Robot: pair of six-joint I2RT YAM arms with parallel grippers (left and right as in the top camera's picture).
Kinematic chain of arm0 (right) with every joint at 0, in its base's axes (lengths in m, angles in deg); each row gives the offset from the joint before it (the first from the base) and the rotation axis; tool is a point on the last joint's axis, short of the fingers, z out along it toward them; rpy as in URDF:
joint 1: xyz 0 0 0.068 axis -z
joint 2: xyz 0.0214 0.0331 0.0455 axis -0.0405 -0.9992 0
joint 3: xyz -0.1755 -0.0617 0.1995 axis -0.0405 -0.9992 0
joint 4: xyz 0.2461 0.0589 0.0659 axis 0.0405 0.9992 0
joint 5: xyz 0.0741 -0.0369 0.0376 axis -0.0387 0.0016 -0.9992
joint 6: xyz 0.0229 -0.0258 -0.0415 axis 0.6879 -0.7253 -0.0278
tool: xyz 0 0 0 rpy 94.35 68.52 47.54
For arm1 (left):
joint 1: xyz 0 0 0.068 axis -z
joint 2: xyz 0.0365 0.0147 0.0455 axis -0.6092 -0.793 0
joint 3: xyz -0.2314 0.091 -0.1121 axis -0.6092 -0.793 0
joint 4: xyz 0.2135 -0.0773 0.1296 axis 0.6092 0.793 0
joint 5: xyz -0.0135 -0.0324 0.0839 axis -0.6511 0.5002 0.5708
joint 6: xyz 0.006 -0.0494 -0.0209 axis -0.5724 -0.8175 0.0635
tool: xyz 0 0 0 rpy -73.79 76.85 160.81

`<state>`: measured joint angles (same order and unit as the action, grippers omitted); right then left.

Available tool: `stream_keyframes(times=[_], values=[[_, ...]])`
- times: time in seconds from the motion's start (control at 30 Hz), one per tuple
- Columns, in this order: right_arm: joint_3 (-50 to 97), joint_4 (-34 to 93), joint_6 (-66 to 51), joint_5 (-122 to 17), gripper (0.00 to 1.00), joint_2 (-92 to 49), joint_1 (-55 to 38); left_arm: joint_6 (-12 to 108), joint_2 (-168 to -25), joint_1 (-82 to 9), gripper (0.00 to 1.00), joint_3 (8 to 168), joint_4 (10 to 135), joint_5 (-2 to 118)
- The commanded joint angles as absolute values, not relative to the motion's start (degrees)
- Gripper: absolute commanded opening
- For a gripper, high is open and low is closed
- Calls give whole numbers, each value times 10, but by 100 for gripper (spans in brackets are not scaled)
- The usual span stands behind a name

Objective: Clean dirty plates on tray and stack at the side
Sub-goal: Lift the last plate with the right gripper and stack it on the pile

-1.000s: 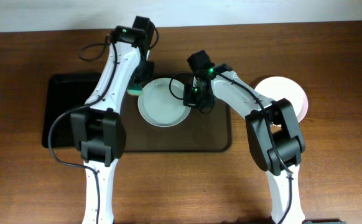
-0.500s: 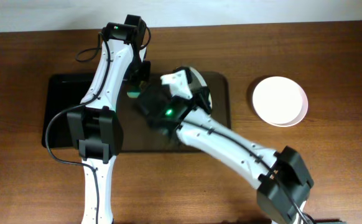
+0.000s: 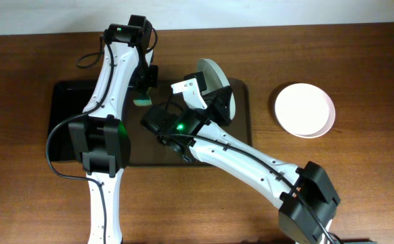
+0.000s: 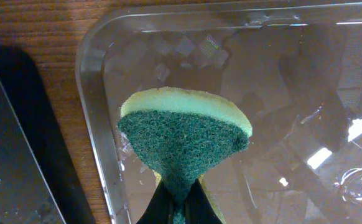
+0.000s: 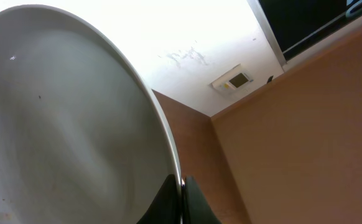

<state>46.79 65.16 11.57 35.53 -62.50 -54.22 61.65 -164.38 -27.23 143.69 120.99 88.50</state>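
My right gripper (image 3: 210,91) is shut on the rim of a white plate (image 3: 212,73) and holds it tilted on edge, high above the brown tray (image 3: 243,125). In the right wrist view the plate (image 5: 63,124) fills the left side, its rim pinched in the jaws (image 5: 181,193). My left gripper (image 3: 145,87) is shut on a green sponge (image 3: 141,102) over the tray's far left corner. The sponge (image 4: 181,134) hangs above the tray's glossy floor (image 4: 280,93). A second white plate (image 3: 304,110) lies on the table to the right of the tray.
A narrower black tray (image 3: 65,129) lies left of the brown tray; its edge shows in the left wrist view (image 4: 13,155). The raised right arm crosses over the brown tray's middle. Bare wooden table surrounds both trays.
My right arm has lifted the plate off the tray, raised it and tipped it on edge. My left gripper with the sponge has drawn back a little toward the far left.
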Motion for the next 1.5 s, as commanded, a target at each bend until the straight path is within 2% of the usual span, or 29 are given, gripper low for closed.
stream_keyframes(times=[0.0,0.23,0.27,0.37,0.43,0.57,0.7,0.93,1.07,1.17,1.37,1.47], values=[[467,657,129,378,4,-618,-542,610,-1650,-273,1,1439,1209,879],[467,660,133,368,4,-618,-541,610,-1650,-273,1,1439,1208,879],[467,653,141,313,4,-618,-541,610,-1650,-273,1,1439,1208,879],[467,661,154,270,4,-618,-535,610,-1650,-273,1,1439,1207,879],[467,666,166,179,4,-618,-526,610,-1650,-273,1,1439,1207,879],[467,666,170,-42,4,-609,-417,610,-1650,-273,1,1439,1206,879],[467,593,9,-324,4,-603,-262,610,-1650,-273,1,1439,1207,879],[467,570,-76,-533,4,-595,-54,610,-1650,-273,1,1439,1207,879],[464,577,-60,-537,4,-595,97,610,-1650,-273,1,1439,1207,879],[453,592,-41,-480,4,-595,171,610,-1650,-273,1,1439,1207,879],[284,467,-29,-480,4,-595,183,614,-1650,-273,1,1439,1209,879],[255,449,-25,-465,4,-595,184,614,-1650,-273,1,1439,1209,878]])
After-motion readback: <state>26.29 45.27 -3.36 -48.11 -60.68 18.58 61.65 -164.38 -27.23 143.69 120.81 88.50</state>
